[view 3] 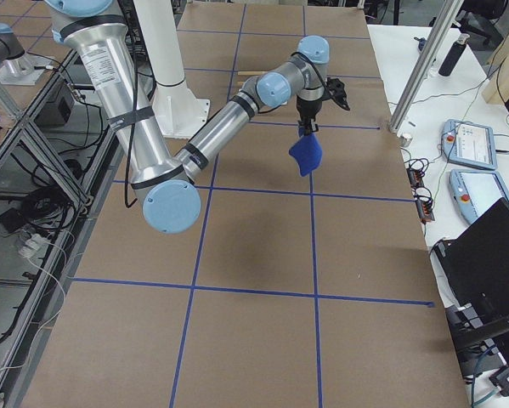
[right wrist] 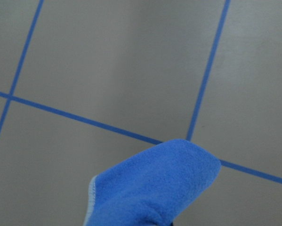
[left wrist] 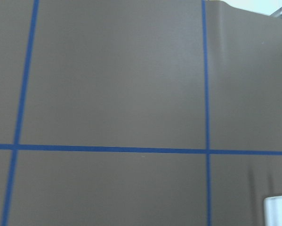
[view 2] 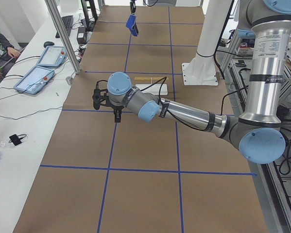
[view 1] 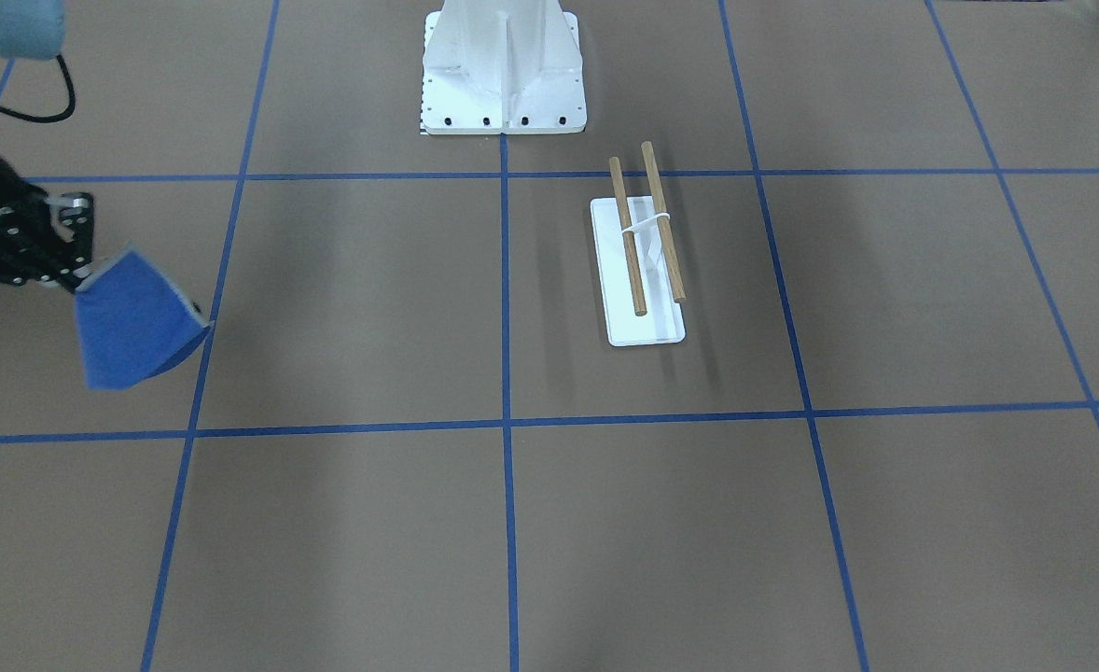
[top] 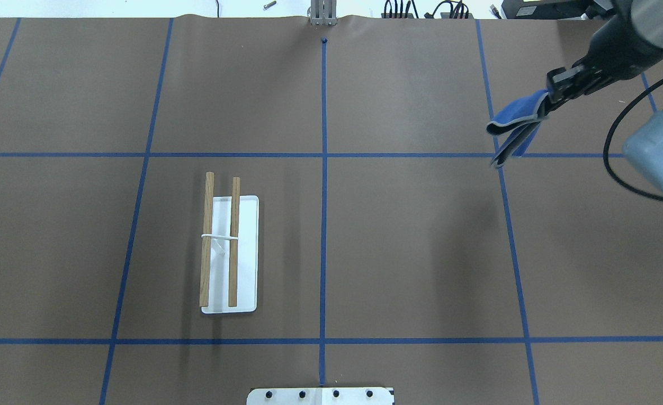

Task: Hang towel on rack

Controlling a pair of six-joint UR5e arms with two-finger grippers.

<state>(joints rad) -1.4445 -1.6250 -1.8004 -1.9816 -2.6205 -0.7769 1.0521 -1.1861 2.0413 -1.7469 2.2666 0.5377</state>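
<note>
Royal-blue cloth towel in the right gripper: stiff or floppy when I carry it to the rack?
Probably floppy: the royal-blue cloth towel hangs folded and drooping from the right gripper. Likely light, since a pinch at one edge carries it. It may sway in transit and should drape over the brown wooden dowels.

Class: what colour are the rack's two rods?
Light brown wood. The rods of the rack show best in the overhead exterior view.

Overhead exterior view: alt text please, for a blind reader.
The right pincer holds a blue towel dangling above the table at upper right. The rack stands left of centre with nothing on it.
</note>
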